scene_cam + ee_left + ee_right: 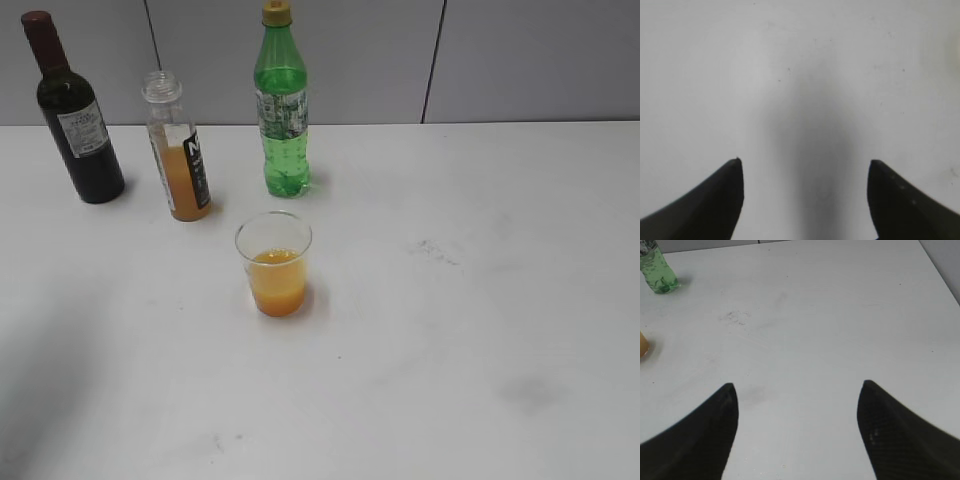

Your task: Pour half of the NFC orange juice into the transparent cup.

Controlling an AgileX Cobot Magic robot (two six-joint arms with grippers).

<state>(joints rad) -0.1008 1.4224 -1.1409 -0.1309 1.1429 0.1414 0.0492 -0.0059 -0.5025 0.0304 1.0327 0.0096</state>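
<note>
Nearest the exterior camera lies bare white table (pixel 480 400), matte and faintly smudged with grey scuffs. On it stands the transparent cup (pixel 274 262), a clear tapered tumbler with a thin rim, upright and holding cloudy orange liquid in its lower part. Behind it and to the left stands the NFC orange juice (pixel 179 150), a small clear plastic bottle with a ribbed threaded neck (no cap on it), a black-and-white label and orange liquid filling roughly its lower half. Just right of that, behind the cup, rises the green soda bottle (pixel 281 105), translucent plastic with a yellowish cap. Farthest left is the dark wine bottle (pixel 75 115), glossy glass with a dark red capsule. All stand apart from one another before a grey panelled wall (pixel 520 60).

The left gripper (pixel 805 167) hangs over bare table, its dark tapered fingers (pixel 715 200) spread wide and holding nothing. The right gripper (pixel 797 390) is likewise spread and unladen, its fingertips (pixel 895 435) showing a woven carbon-like texture.
</note>
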